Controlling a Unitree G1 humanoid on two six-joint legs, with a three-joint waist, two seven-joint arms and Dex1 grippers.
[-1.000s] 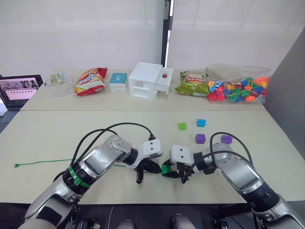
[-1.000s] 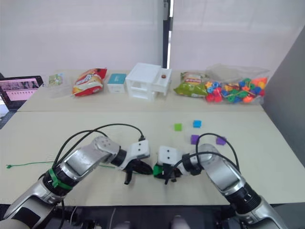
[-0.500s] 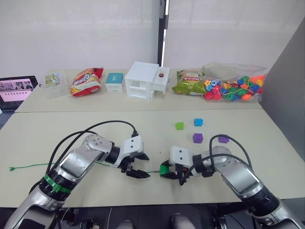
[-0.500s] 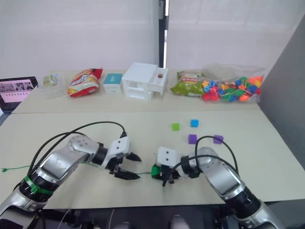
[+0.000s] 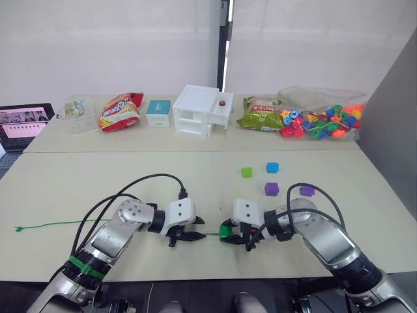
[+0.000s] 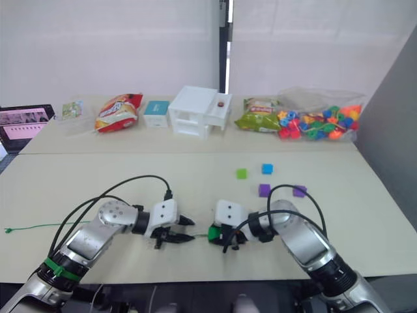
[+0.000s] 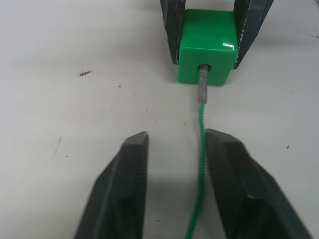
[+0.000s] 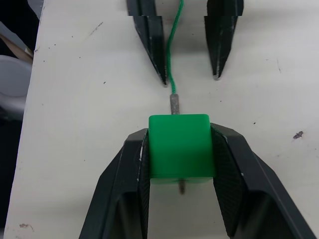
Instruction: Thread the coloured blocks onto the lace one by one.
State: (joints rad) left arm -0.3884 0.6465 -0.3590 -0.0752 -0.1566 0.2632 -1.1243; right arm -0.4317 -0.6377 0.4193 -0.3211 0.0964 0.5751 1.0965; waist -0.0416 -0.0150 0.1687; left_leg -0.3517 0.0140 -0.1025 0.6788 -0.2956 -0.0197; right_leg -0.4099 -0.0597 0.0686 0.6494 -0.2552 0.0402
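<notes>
**Mia:** Where is the lace point(image 7: 201, 144) right now?

**Ben:** It lies on the table point(image 5: 78, 189); it runs from a knot far over on the robot's left side, past the left gripper point(image 7: 177, 164), and into the green block point(image 8: 180, 144); the stiff pale tip has gone in one side of the block, and a tiny bit of it pokes out the other side.

**Mia:** Who is holding the block?

**Ben:** The right gripper point(image 8: 180, 164); its two black fingers squeeze the block from both sides, low on the table near the front edge.

**Mia:** And the left one?

**Ben:** Its fingers are spread apart and hold nothing; the lace lies between them, close beside one finger, but I can't say it touches.

**Mia:** So how much is done?

**Ben:** Not much yet, I think; the first block is only half on; the tip is through the hole, but the string has not been pulled along.

**Mia:** What is left?

**Ben:** I would guess the tip must be grabbed on the far side and drawn through; then four more blocks wait farther back on the table; a light green block point(image 5: 247, 172), a blue block point(image 5: 272, 167), and two purple ones point(image 5: 272, 189) point(image 5: 307, 191); none of them is on the lace.
</notes>
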